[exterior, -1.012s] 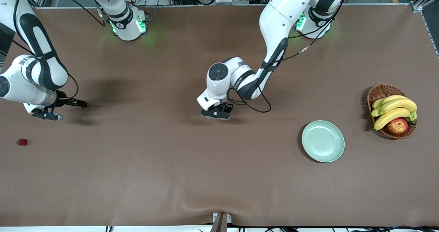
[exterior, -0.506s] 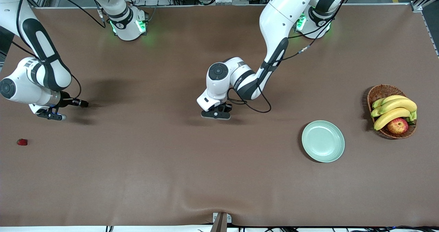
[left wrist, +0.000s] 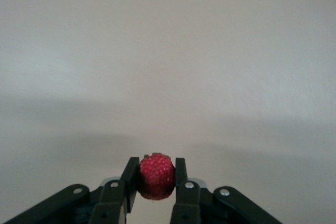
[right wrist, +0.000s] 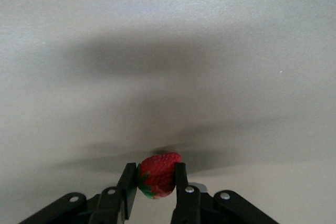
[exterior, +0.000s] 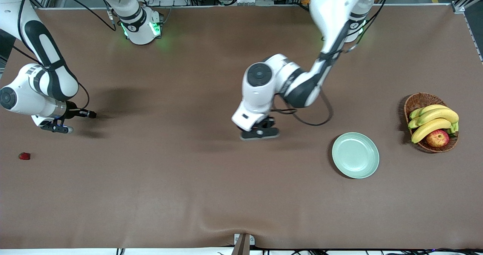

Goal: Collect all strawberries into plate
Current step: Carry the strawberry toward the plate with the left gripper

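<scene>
Both arms have a berry right now. The left gripper [left wrist: 156,179] is clamped on a small red strawberry [left wrist: 156,176] over the middle of the brown table [exterior: 188,194], and the right gripper [right wrist: 155,182] pinches another red strawberry [right wrist: 157,174] over its own end. A third tiny red strawberry [exterior: 24,156] sits near that end's edge. The round mint-green plate [exterior: 355,155] lies beside the wicker fruit basket [exterior: 422,100].

Brown-covered table [exterior: 188,194], evenly lit
</scene>
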